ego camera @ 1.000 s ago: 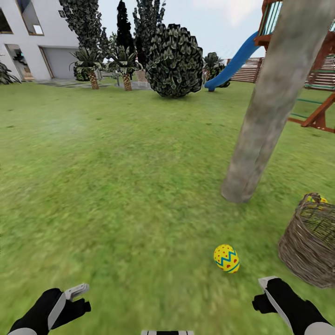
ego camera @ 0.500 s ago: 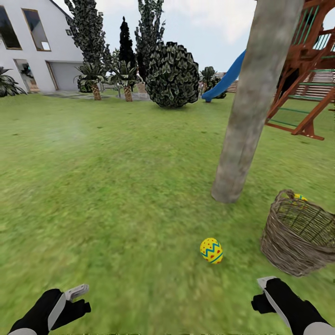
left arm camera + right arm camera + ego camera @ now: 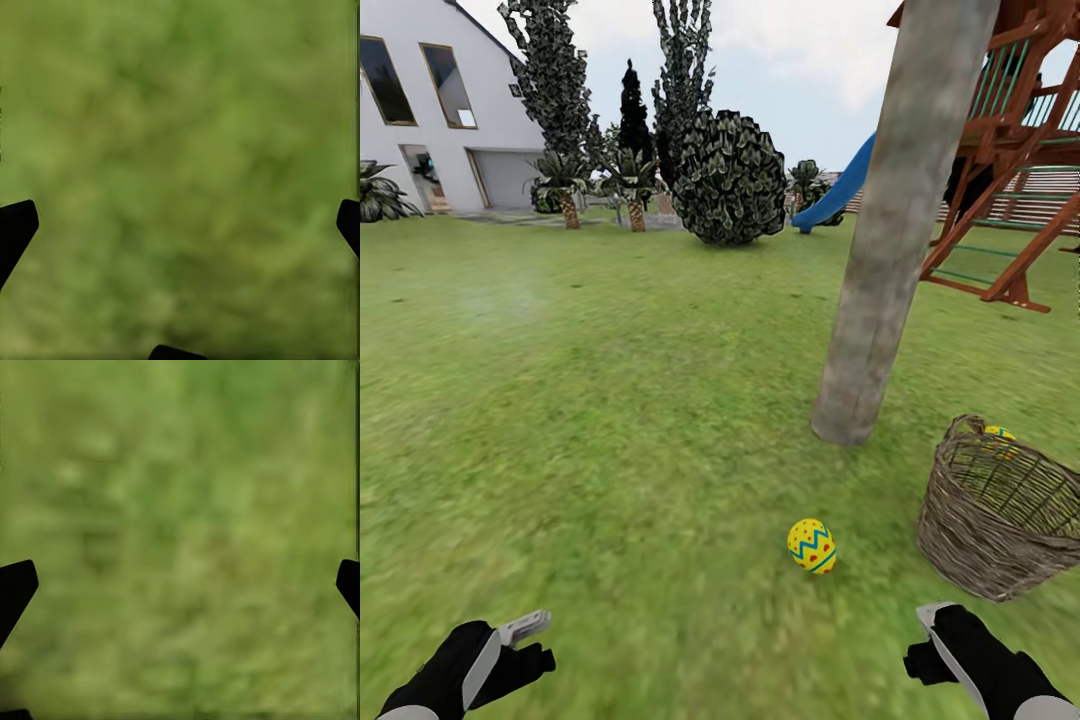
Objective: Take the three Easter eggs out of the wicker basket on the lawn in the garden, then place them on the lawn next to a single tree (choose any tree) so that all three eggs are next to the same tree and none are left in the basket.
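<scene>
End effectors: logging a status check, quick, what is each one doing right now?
Left end effector: open, holding nothing, over the lawn.
Right end effector: open, holding nothing, over the lawn.

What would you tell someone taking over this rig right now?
Left end effector: open, empty, low over the lawn.
Right end effector: open, empty, near the wicker basket.
Done: one Easter egg lies on the grass near the tree.
Left: one egg lies on the grass behind the basket; the inside of the basket is hard to see. Take out what remains and set it by the same trunk.
</scene>
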{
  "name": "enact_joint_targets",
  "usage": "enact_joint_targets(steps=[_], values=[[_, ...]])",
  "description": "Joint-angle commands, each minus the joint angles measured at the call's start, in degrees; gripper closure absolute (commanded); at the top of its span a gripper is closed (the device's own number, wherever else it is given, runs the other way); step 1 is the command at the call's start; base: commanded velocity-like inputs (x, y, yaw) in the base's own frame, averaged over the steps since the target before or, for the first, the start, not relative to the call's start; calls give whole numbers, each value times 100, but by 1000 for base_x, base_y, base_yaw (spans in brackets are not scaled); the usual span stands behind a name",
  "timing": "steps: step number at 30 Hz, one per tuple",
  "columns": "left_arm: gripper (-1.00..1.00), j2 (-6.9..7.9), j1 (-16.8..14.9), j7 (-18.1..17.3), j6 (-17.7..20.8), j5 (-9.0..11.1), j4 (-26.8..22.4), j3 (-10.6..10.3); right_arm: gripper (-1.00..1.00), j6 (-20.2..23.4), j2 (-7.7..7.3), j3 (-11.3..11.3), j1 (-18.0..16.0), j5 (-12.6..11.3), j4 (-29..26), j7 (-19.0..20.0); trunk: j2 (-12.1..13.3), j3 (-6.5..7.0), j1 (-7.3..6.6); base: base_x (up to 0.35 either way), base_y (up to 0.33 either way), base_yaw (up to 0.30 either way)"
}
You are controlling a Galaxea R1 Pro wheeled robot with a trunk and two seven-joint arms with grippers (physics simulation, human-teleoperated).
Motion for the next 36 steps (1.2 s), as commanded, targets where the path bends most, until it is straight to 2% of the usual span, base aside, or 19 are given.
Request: enact_joint_targets(steps=[1, 6, 16, 36], values=[[-100, 1, -1, 5, 33, 37, -9, 28, -100, 28, -8, 39, -3, -33, -6, -13, -1, 17, -3, 0, 0, 0], [-100, -6, 3, 2, 34, 43, -7, 51, -100, 30, -10, 34, -3, -32, -3, -26, 6, 128, -16, -166, -61, 0], [-100, -27, 0, 8, 34, 22, 10, 30, -100, 34, -11, 20, -3, -48, -4, -32, 19, 350, -42, -277, -206, 29], [-100, -107, 2, 8, 33, 10, 11, 16, -100, 46, -11, 20, -3, -40, -5, -39, 97, 787, -119, -262, -215, 283]])
